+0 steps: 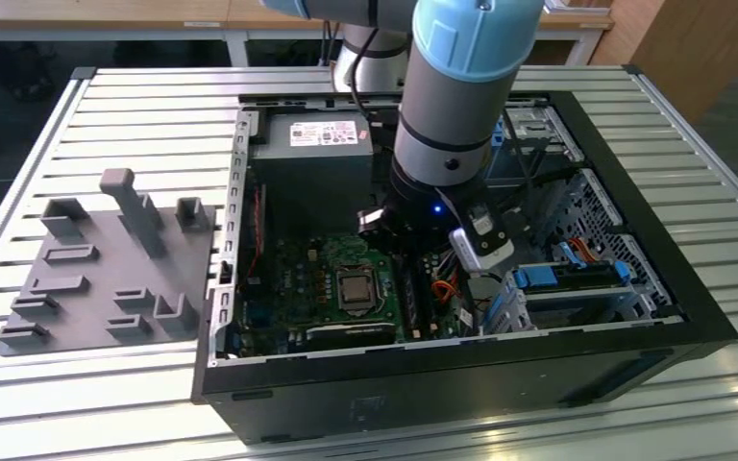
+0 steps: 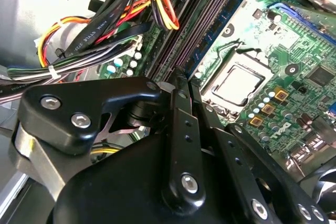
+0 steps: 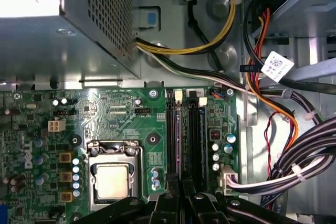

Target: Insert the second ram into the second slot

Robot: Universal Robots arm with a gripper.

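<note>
My gripper (image 1: 402,252) reaches down into the open computer case (image 1: 676,298), right over the memory slots (image 3: 195,129) beside the processor socket (image 3: 113,179). In both wrist views the two black fingers (image 2: 181,129) are drawn close together at one end of the slots. A thin purplish-blue edge, the second ram (image 3: 178,140), stands along the slot (image 2: 202,32) nearer the socket and runs straight in between the fingertips. The gripper (image 3: 181,195) is shut on it. The neighbouring slot looks dark. The ram's label is hidden.
A bundle of black, yellow and red cables (image 3: 283,129) hangs close beside the slots. The grey power supply (image 1: 311,144) sits at the case's back, with light-blue drive brackets (image 1: 575,279) on the exterior view's right. A grey fixture plate (image 1: 100,269) lies outside the case on the left.
</note>
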